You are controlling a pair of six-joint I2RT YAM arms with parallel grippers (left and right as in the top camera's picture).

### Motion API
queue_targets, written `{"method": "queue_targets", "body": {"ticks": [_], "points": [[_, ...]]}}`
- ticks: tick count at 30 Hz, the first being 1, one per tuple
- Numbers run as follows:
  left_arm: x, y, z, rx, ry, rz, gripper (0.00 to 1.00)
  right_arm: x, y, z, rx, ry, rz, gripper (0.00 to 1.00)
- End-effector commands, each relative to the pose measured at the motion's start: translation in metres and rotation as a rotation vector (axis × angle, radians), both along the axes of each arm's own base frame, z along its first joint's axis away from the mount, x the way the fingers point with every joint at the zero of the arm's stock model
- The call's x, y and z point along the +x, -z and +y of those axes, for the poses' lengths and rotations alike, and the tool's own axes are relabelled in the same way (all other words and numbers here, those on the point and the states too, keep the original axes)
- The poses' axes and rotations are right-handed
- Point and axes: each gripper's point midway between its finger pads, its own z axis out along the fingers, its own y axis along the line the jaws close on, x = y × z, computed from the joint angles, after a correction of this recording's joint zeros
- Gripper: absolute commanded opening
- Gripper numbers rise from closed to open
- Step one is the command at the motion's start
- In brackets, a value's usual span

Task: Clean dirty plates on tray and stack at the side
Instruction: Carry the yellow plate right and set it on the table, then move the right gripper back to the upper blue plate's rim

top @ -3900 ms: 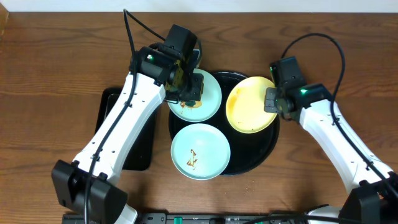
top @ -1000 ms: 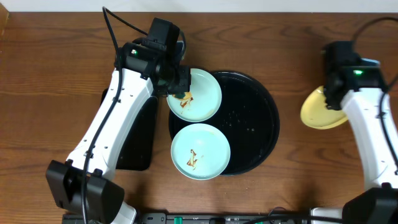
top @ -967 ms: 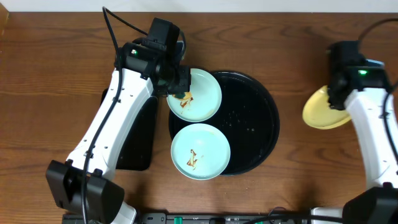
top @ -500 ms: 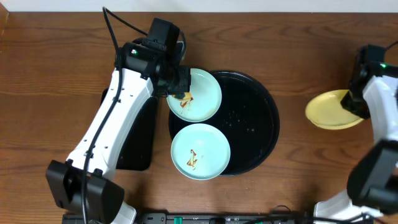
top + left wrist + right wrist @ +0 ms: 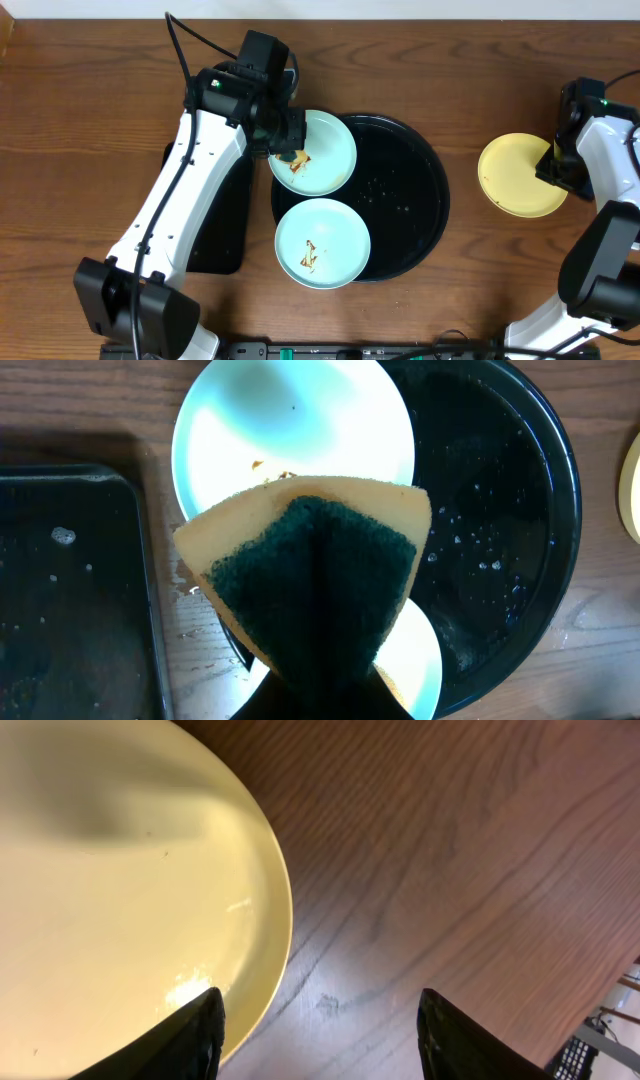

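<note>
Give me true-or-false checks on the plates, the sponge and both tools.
The pale yellow round plastic plate lies on the wooden table, off the large round glossy black tray. True.
The upper pale blue round plastic plate and the lower blue plate are both wiped clean. False: each shows brown smears.
The left tool holds a yellow-and-green sponge over the upper blue plate. True.
The right tool is clamped on the yellow plate. False: its fingers stand apart beside the plate's rim.
The rectangular black tray sits right of the round tray. False: it sits left.
</note>
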Motion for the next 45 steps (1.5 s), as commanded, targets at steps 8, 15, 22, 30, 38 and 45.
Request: {"method": "queue_targets", "body": {"ticks": [8,15,22,30,38,45], "points": [[0.005,-0.003,0.009,0.012,-0.015,-0.015,0.12,0.053,-0.062,0.087,0.374,-0.311,-0.233,0.59],[0.014,-0.002,0.044,0.018,-0.107,-0.001,0.11,0.036,-0.046,0.184,0.536,-0.528,-0.102,0.48],[0.01,0.002,0.075,0.034,-0.164,0.042,0.11,0.0,-0.027,0.292,0.727,-0.759,0.001,0.53],[0.008,0.002,0.083,0.037,-0.182,0.056,0.11,-0.041,0.005,0.365,0.874,-0.88,0.063,0.41],[0.007,0.003,0.083,0.039,-0.182,0.062,0.11,-0.071,0.044,0.378,1.005,-0.854,0.167,0.39],[0.006,0.003,0.083,0.039,-0.181,0.063,0.11,-0.083,0.059,0.391,1.073,-0.864,0.189,0.36]]}}
